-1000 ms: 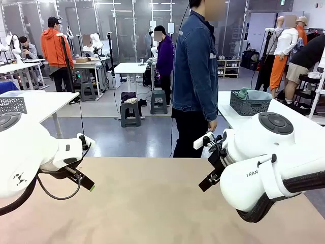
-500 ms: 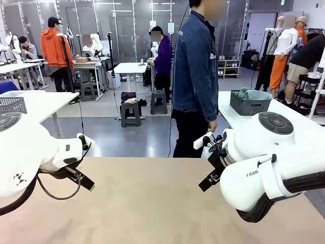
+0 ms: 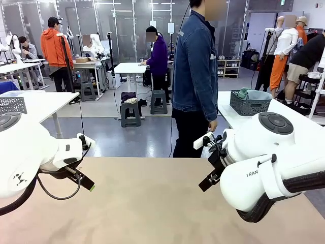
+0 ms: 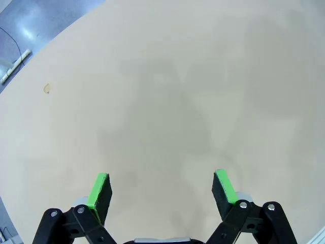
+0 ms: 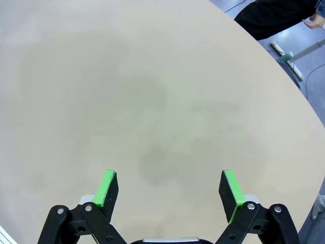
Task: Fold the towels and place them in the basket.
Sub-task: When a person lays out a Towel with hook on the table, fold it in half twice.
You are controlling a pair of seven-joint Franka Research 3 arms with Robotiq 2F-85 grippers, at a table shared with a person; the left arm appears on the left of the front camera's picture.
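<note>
both ends wide open, nothing held. left gripper (image 4: 160,185) hangs above the left side of the tan desk (image 3: 147,203), pads spread over bare top, desk edge crossing the upper left of its wrist view with grey floor past it, small brownish mark (image 4: 46,88) near that edge. right gripper (image 5: 170,190) is spread the same above the right side, desk edge cutting diagonally across the upper right of its wrist view. person (image 3: 195,76) in a denim jacket stands just past the far edge, hand (image 3: 212,125) hanging near it. middle of the desk between my grippers is open surface. basket (image 3: 250,104) is off the desk, on a white side table (image 3: 284,114) beyond the far right corner, towels (image 3: 244,93) bunched inside, mint green over the rim, paler bit beside it
</note>
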